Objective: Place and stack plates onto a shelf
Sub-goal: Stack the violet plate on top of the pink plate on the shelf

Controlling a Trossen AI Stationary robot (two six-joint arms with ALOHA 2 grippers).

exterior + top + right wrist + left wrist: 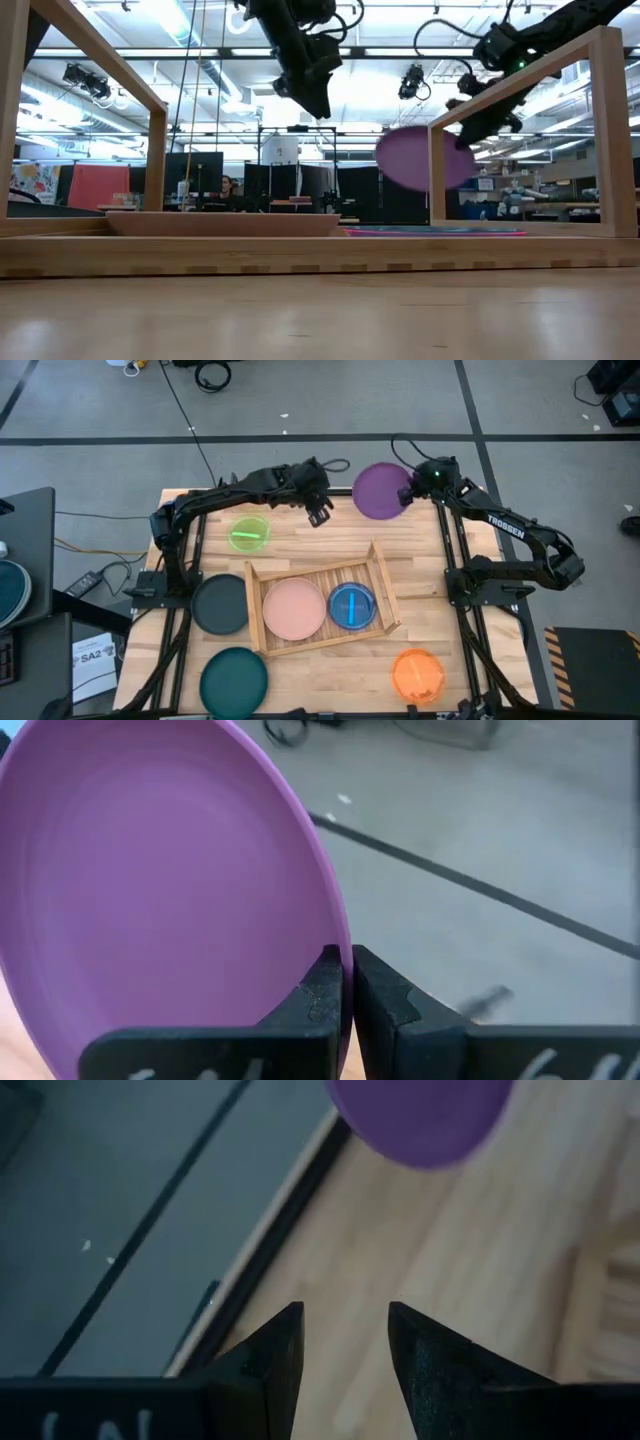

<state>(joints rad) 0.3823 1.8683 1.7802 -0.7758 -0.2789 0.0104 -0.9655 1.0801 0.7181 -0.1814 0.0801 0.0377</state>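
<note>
My right gripper (407,491) is shut on the purple plate (380,490), raised near the table's far edge, right of centre; the low view shows the plate (412,158) off the table. My left gripper (319,515) hangs open and empty above the far middle of the table, left of the purple plate (420,1118). The wooden shelf (385,575) lies mid-table and holds a large pink plate (294,608) and a small blue plate (351,606). A small lime plate (249,533), a dark grey plate (221,603), a teal plate (234,680) and an orange plate (417,674) lie flat on the tabletop. My right gripper pinches the purple plate's rim (338,942) on the plate's right side, one finger (318,988) on its inner face and one behind it. The fingers come in from the table's right. The plate is lifted clear of the table and tilted.
The shelf sits slanted on the table, its right part taken by the small blue plate. Wooden frame posts (610,130) stand at the shelf's ends. Black frame bars (455,550) run along the left and right edges. A person (228,187) sits in the room beyond the table.
</note>
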